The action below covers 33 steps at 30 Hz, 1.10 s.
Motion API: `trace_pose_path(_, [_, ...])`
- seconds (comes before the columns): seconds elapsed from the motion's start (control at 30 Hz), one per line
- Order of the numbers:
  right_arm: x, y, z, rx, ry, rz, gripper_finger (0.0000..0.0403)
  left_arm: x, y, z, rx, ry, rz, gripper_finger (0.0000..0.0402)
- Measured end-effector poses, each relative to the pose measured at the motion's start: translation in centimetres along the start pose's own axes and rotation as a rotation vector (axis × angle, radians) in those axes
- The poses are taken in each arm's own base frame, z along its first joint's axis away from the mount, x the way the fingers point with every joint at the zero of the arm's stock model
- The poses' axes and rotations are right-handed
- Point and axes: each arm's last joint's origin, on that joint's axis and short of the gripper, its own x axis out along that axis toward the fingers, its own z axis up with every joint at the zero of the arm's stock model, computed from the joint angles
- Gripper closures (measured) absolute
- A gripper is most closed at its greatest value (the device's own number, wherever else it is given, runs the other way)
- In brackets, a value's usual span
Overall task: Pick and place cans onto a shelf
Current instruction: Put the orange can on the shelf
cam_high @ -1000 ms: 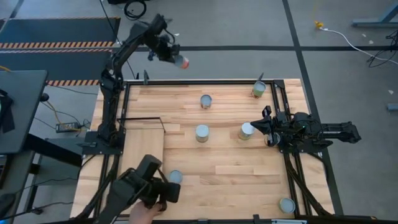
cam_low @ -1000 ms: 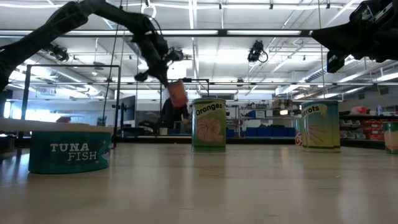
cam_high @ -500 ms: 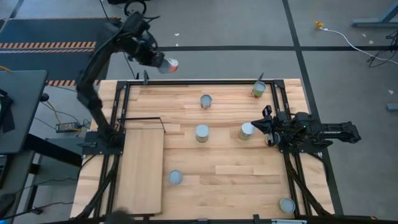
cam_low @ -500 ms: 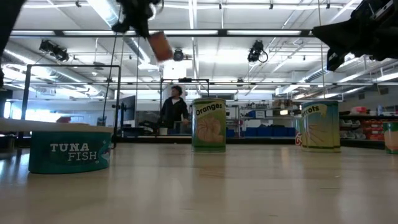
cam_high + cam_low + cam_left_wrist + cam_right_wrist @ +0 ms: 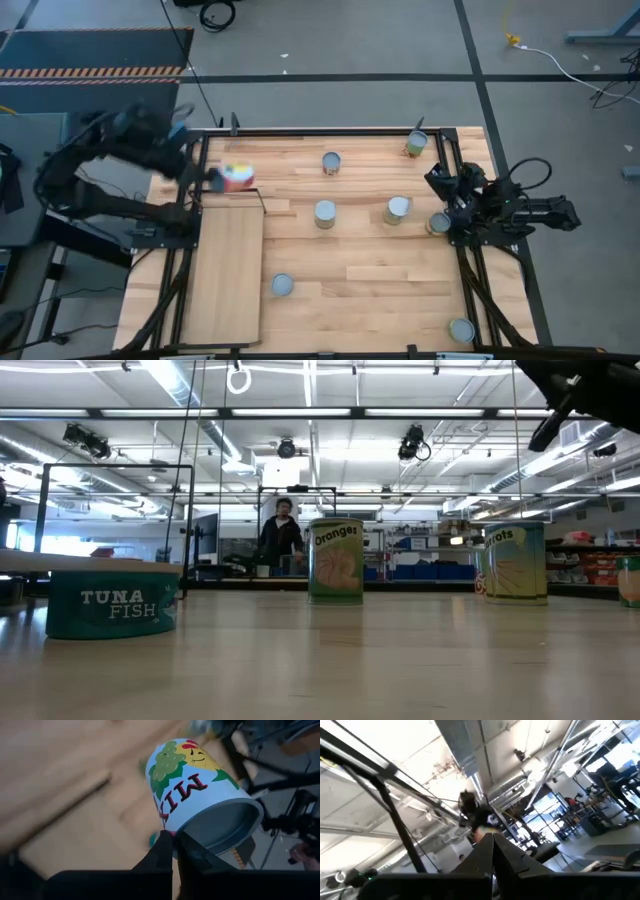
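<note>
Now the left gripper (image 5: pixel 212 179) holds a can (image 5: pixel 238 177) above the shelf (image 5: pixel 226 270).

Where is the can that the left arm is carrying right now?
In the high view, the carried can is in the left pincer at the table's left side, above the black wire frame end of the shelf, left of the can nearest it.

Bare shelf (image 5: pixel 225 270), black wire frame (image 5: pixel 232 192) at far end.
</note>
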Motion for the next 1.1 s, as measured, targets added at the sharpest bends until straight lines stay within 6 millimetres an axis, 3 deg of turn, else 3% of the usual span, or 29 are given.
trace_pose_path(0.2, [2.5, 1.7, 0.3, 0.039, 0.112, -0.04, 0.0398, 3.2, 3.8, -4.1, -0.151, 0.163, 0.086, 0.0392])
trace_pose_path(0.37, [8.2, 5.0, 0.6, -0.006, 0.237, -0.038, 0.04, 7.5, 5.5, -5.6, -0.226, 0.327, 0.216, 0.0392])
trace_pose_path(0.53, [14.7, 8.4, -0.3, -0.083, 0.336, -0.03, 0.04, 12.6, 7.4, -6.5, -0.285, 0.61, 0.302, 0.0392])
trace_pose_path(0.67, [19.1, 10.2, -0.5, -0.139, 0.386, -0.047, 0.04, 15.1, 9.0, -5.8, -0.267, 0.659, 0.365, 0.0392])
trace_pose_path(0.83, [22.8, 12.8, -0.1, -0.213, 0.402, -0.001, 0.04, 16.0, 10.6, -3.8, -0.289, 0.603, 0.429, 0.0392])
trace_pose_path(1.1, [24.2, 15.5, -0.8, -0.242, 0.417, 0.081, 0.0395, 16.6, 12.1, -2.1, -0.355, 0.595, 0.466, 0.0392])
